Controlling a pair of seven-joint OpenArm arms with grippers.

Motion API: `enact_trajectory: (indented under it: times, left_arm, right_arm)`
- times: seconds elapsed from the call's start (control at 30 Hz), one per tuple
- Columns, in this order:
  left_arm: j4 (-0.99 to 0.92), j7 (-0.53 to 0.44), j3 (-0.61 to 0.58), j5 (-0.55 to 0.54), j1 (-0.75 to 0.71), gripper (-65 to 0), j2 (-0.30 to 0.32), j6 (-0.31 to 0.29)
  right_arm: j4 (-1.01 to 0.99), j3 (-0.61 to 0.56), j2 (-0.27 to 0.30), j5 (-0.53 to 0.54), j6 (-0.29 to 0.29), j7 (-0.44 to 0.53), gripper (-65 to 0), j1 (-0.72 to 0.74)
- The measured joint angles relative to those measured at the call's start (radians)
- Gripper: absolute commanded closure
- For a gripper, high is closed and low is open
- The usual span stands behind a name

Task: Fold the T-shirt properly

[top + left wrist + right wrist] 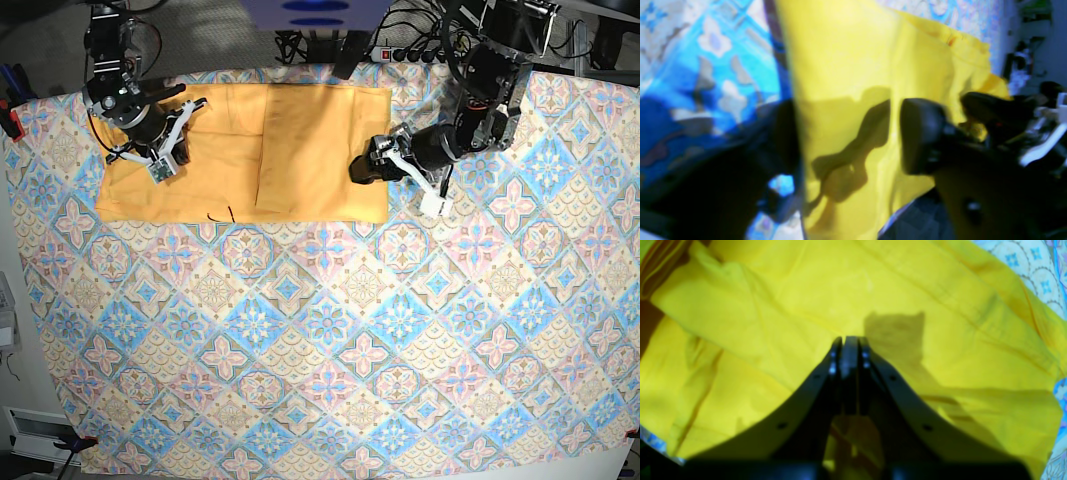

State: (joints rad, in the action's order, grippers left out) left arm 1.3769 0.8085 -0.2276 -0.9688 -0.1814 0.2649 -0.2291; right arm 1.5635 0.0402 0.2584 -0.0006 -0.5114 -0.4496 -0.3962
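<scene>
The pale yellow-orange T-shirt (pixel 230 150) lies flat at the back of the table, its right part folded over as a flap (pixel 320 150). A small black loop mark (pixel 222 215) sits by its front edge. My left gripper (pixel 362 170) is at the shirt's right edge. In the left wrist view it (pixel 846 140) is open, with the yellow cloth (pixel 846 66) running between its fingers. My right gripper (pixel 165 165) is over the shirt's left part. In the right wrist view it (pixel 850 340) is shut, just above the cloth (pixel 773 306), and casts a shadow on it.
The blue-pink patterned tablecloth (pixel 350 330) covers the whole table. A power strip and cables (pixel 400 50) lie behind the back edge. A red clamp (pixel 10 120) sits at the left edge.
</scene>
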Motion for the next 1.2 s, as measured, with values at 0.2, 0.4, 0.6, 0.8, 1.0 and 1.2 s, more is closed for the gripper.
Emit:
enact_trajectory:
  times: [0.2,0.4,0.6,0.8,1.0,1.2]
  left_arm:
    - [-0.008,0.022,-0.002,0.006,-0.014,-3.9,-0.001,0.008]
    - [0.0,0.029,0.001,0.007,-0.014,-3.6,0.002,0.013]
    - [0.084,0.072,0.088,0.026,-0.065,-3.6,0.048,0.023]
    - [0.122,0.111,0.183,0.027,-0.084,-3.6,0.057,0.029]
    - [0.175,0.123,0.24,0.033,-0.113,-3.6,0.076,0.03]
    - [0.175,0.123,0.237,0.034,-0.12,-3.6,0.087,0.03]
  right_arm:
    - [0.0,0.0,0.0,0.0,0.0,0.0,-0.7,0.0]
    - [0.0,0.0,0.0,0.0,0.0,0.0,-0.7,-0.001]
    - [0.011,0.002,0.0,-0.003,0.0,-0.003,-0.9,-0.004]
    - [0.097,0.019,-0.002,0.002,0.0,-0.005,-8.3,-0.008]
    - [0.126,0.088,-0.002,0.001,0.0,-0.011,-12.0,-0.023]
    - [0.126,0.105,-0.002,0.005,-0.001,-0.101,-17.6,-0.017]
